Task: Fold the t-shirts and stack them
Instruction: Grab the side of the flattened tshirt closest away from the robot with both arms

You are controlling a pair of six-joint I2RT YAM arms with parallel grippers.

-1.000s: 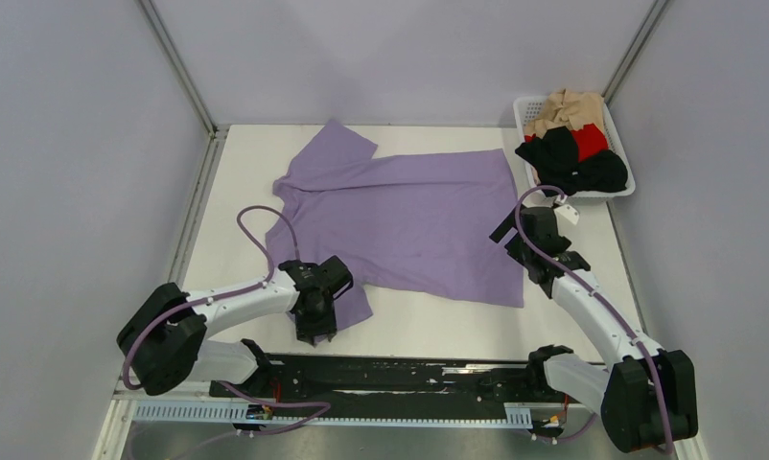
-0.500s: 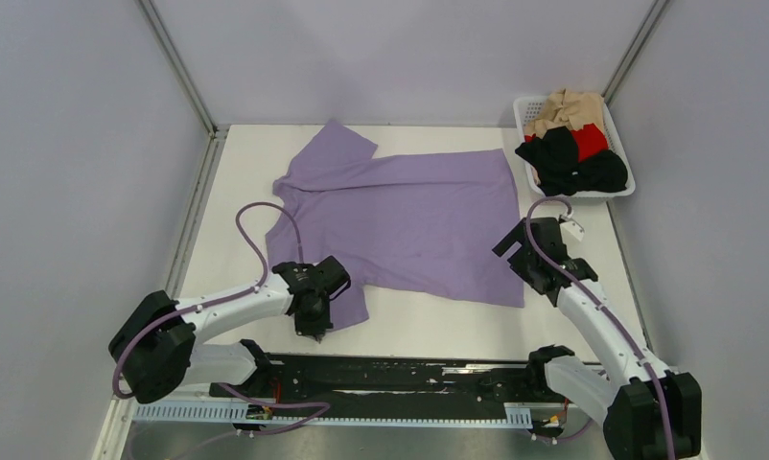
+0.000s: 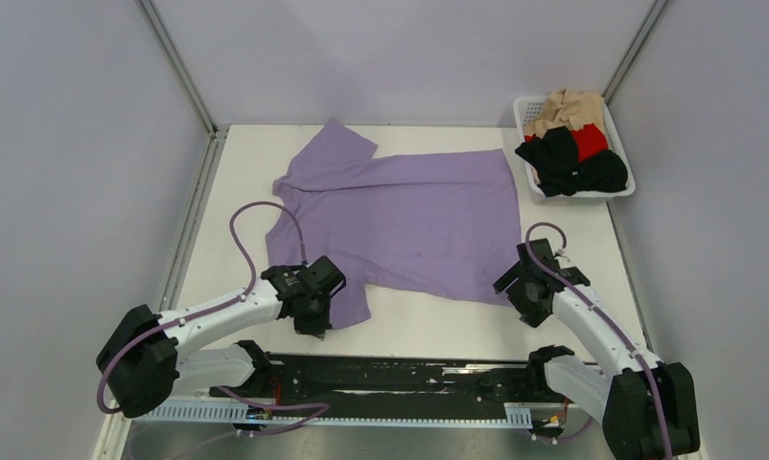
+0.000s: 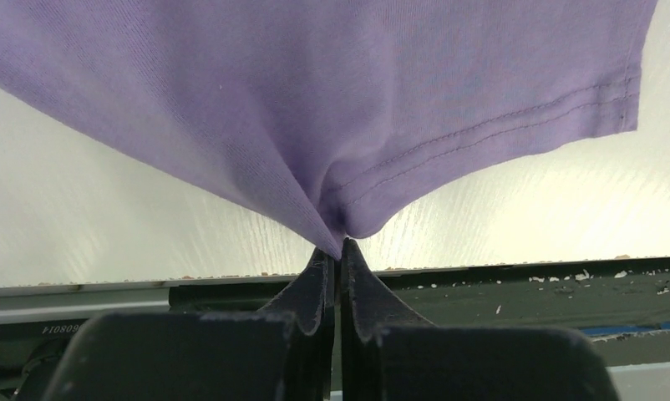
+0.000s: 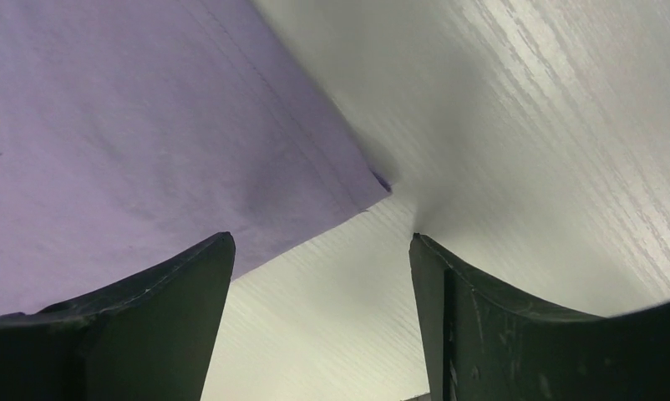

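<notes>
- Looks like a robotics lab test cell: white table point(image 3: 411, 324) boxed in by blank pale walls point(image 3: 74, 144) and metal corner posts point(image 3: 175, 63).
- Bottom of frame, two cabled arms point(image 3: 222, 310) bolted to a black rail point(image 3: 400, 379).

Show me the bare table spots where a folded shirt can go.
Bare white table runs left of the spread lavender cloth t-shirt, and along the near edge between the left gripper and right gripper. The white mesh basket, heaped with tan, red and black shirts, is crowded.

Right pincer point(image 3: 508, 286), formerly farther up the hem, now at the lavender t-shirt point(image 3: 409, 216) near corner.
</notes>
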